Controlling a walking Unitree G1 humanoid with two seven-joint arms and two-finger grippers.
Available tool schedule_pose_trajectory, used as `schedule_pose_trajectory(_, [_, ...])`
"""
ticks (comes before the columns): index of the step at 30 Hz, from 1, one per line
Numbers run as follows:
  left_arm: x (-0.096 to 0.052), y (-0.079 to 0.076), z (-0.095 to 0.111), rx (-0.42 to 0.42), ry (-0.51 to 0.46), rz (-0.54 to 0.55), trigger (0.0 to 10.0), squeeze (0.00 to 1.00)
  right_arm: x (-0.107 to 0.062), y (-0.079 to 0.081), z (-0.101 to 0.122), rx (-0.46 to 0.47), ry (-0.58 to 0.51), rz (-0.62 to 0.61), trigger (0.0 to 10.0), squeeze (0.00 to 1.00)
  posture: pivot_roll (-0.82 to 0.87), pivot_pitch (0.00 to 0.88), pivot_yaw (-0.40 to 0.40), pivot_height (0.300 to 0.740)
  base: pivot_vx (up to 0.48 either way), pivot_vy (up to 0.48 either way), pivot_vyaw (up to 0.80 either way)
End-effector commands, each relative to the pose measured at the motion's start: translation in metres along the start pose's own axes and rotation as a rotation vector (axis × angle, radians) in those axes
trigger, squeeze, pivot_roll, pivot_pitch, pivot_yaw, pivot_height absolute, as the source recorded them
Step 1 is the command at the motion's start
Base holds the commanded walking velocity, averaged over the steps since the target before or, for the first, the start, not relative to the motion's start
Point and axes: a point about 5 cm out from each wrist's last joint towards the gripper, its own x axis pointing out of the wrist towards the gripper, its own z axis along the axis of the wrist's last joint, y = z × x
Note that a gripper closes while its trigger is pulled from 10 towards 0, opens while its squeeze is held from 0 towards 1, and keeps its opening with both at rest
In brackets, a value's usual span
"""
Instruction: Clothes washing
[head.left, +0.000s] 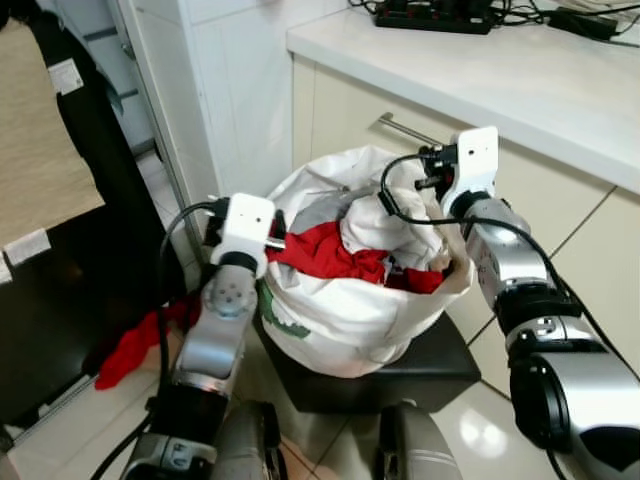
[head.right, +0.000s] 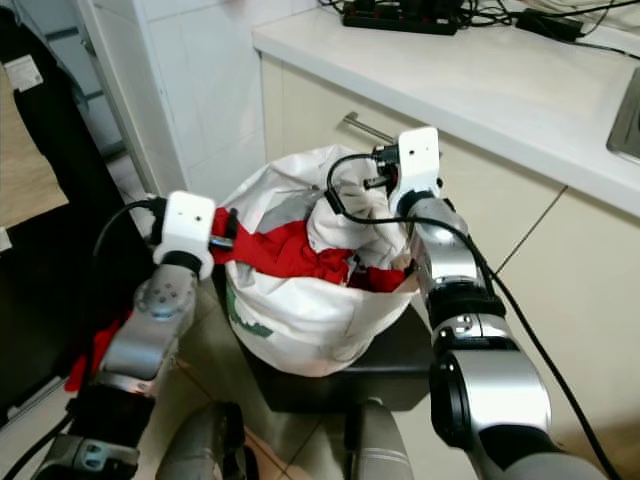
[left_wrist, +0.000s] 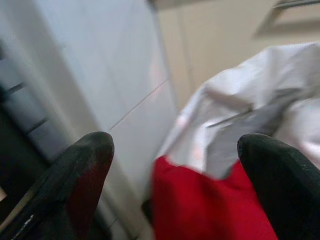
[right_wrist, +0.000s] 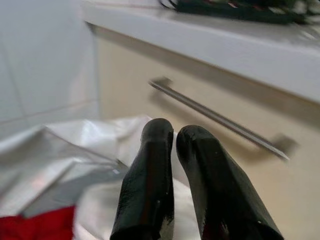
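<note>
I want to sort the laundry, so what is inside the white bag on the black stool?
Inside the white bag lie a red garment and white cloth, with some grey fabric. Whatever lies deeper is covered by these.

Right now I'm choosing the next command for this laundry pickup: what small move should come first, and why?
Probably ease the left gripper forward onto the red garment: its fingers stand open with the red cloth just beyond them at the rim of the white bag. The right gripper is shut above the white laundry.
</note>
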Motion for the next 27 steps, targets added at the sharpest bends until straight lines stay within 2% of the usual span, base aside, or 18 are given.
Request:
schedule_pose_trajectory(1, [0.003, 0.000, 0.008, -0.005, -0.044, -0.024, 10.0, 0.00, -0.002, -0.008, -0.001, -0.017, 0.017, -0.030, 10.0, 1.00, -0.12, 0.000, 0.036, 0.663, 0.000, 0.000, 0.00])
schedule_pose_trajectory(5, [0.003, 0.003, 0.008, -0.011, -0.058, -0.024, 10.0, 0.00, -0.007, -0.008, -0.009, -0.013, 0.026, -0.053, 10.0, 1.00, -0.12, 0.000, 0.040, 0.663, 0.000, 0.000, 0.00])
schedule_pose_trajectory(8, [0.002, 0.002, 0.006, -0.016, -0.053, -0.015, 10.0, 0.00, -0.008, -0.002, -0.014, -0.066, 0.034, -0.034, 10.0, 1.00, -0.12, 0.000, 0.038, 0.663, 0.000, 0.000, 0.00])
schedule_pose_trajectory(17, [0.001, 0.002, 0.006, -0.026, -0.059, 0.003, 10.0, 0.00, -0.004, 0.005, -0.011, -0.072, 0.029, -0.001, 10.0, 1.00, -0.11, 0.000, 0.029, 0.663, 0.000, 0.000, 0.00])
schedule_pose_trajectory(27, [-0.013, 0.007, -0.004, -0.014, -0.034, 0.009, 10.0, 0.00, -0.001, 0.010, -0.016, -0.088, 0.072, 0.018, 10.0, 1.00, -0.06, 0.000, 0.019, 0.663, 0.000, 0.000, 0.00])
